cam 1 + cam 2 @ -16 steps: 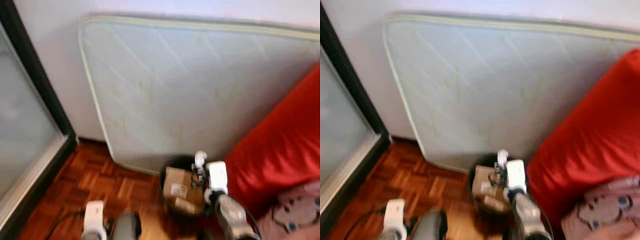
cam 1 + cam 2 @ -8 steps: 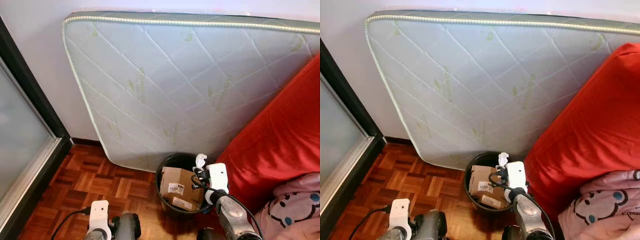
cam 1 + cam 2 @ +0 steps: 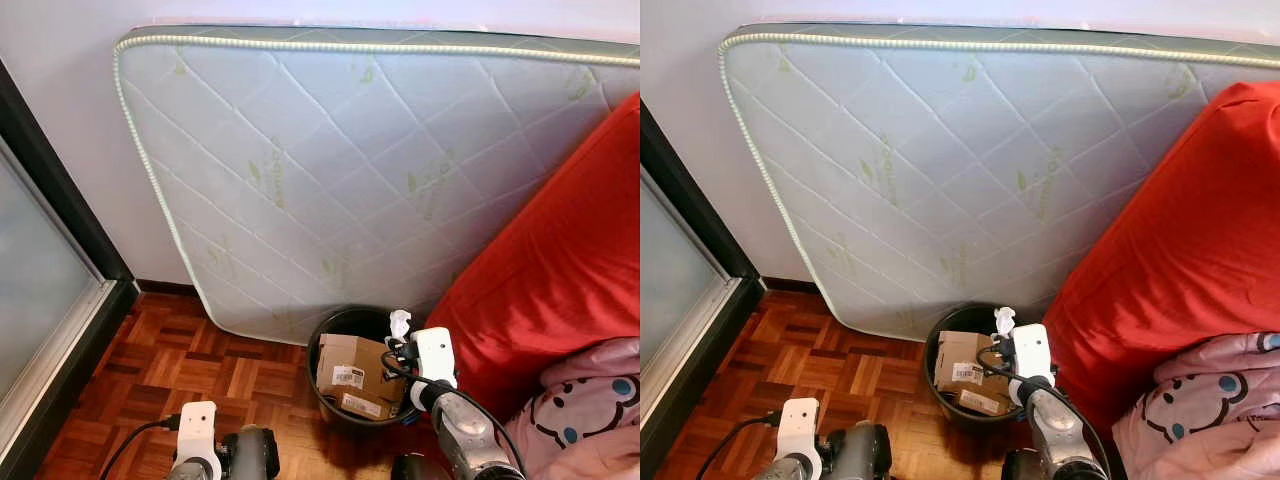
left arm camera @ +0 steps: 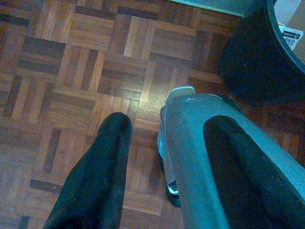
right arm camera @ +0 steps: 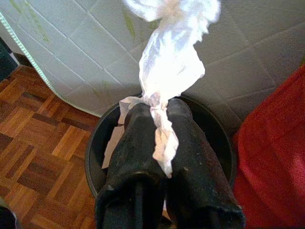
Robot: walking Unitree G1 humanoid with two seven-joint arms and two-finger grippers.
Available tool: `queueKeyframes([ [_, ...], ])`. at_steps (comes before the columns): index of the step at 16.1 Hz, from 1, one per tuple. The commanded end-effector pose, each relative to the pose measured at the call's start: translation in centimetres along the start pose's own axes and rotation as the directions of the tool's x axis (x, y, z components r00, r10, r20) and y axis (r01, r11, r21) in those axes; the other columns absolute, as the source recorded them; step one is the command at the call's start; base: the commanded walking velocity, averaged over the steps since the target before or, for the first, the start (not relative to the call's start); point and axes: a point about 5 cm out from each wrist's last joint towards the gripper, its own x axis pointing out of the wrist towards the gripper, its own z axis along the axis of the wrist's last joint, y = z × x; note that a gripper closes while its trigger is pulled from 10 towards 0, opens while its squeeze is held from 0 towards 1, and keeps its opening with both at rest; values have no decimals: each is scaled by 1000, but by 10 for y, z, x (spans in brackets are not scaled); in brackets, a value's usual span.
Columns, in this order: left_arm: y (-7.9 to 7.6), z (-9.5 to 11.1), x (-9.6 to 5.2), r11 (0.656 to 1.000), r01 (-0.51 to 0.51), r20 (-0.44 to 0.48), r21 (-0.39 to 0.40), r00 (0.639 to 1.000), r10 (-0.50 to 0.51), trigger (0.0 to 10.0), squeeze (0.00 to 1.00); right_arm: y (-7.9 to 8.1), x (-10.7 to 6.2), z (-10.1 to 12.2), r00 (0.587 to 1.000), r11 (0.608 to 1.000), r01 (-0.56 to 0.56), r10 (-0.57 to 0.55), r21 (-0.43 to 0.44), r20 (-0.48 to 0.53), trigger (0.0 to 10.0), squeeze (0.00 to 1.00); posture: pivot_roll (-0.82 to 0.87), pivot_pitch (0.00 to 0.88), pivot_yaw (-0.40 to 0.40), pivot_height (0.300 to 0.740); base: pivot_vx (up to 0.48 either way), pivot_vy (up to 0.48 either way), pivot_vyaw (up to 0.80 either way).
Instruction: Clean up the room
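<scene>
Crumpled white tissue [image 5: 170, 57] pinched in the right claw [image 5: 162, 107] above a round black wastebasket [image 3: 335, 330]; left claw [image 4: 157, 138] open.

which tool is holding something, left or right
The right tool: its fingers pinch a white tissue over the black bin. The left tool holds nothing, low over the floor.
</scene>
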Motion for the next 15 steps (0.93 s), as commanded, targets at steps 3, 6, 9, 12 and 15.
queueKeyframes([
  [3,-1,-13,-3,1000,9,-46,7,999,-9,10000,0,2,1,-2,999,1000,-14,14,-8,-32,10000,0,-33,67,-22,638,252,0,0],
  [6,-1,-13,-3,1000,9,-49,6,999,-9,10000,0,1,0,-6,999,1000,-16,15,-13,-48,10000,0,-34,68,-22,638,273,0,0],
  [9,-1,-13,-3,1000,9,-52,8,999,-9,10000,0,-3,-4,-12,997,1000,-12,10,-25,-75,10000,0,-34,68,-21,638,277,0,298],
  [12,0,-13,-3,1000,8,-53,9,999,-7,10000,0,-4,-6,-18,993,1000,-13,12,-4,-116,10000,0,-33,69,-21,638,187,0,0],
  [15,0,-15,-4,1000,9,-58,12,998,-9,10000,0,-1,-7,-25,983,998,-60,55,-23,-178,10000,0,-33,71,-20,638,0,0,0],
])
